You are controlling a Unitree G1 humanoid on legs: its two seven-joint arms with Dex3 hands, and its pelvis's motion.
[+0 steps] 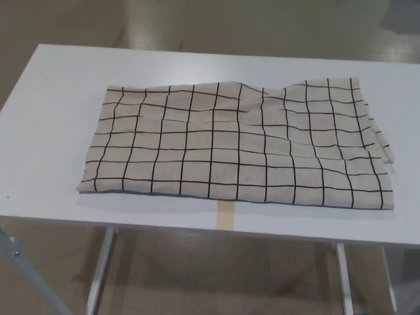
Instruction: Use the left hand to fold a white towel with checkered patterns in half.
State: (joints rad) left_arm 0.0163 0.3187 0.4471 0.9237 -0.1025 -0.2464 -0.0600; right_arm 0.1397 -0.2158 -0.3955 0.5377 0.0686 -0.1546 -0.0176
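**On the white table, a checked towel lies ready, no hand in sight**

Across the middle of the white table [59,98] a checked towel [236,141] is spread, pale cloth crossed with a dark grid. It is laid roughly flat, its long side running from left to right, with its near edge close to the table's front edge. A strip of tan tape [226,214] is seen on the table just below that near edge, partly covered by the cloth. At the right end the edges do not line up; a second layer seems to peep out there, so the towel may already be doubled, though this cannot be settled from the head view. Gentle ripples are seen along the far edge and right of centre.

Neither the left nor the right hand is shown, so how wide or narrow the fingers are cannot be told.

The towel is judged to be light, soft and limp, with no stiffness of its own; it is likely to sag and drag when lifted, and to slide a little on the smooth tabletop. A hold at the left near corner or the left short edge is judged best, so that end can be carried over to the right one.
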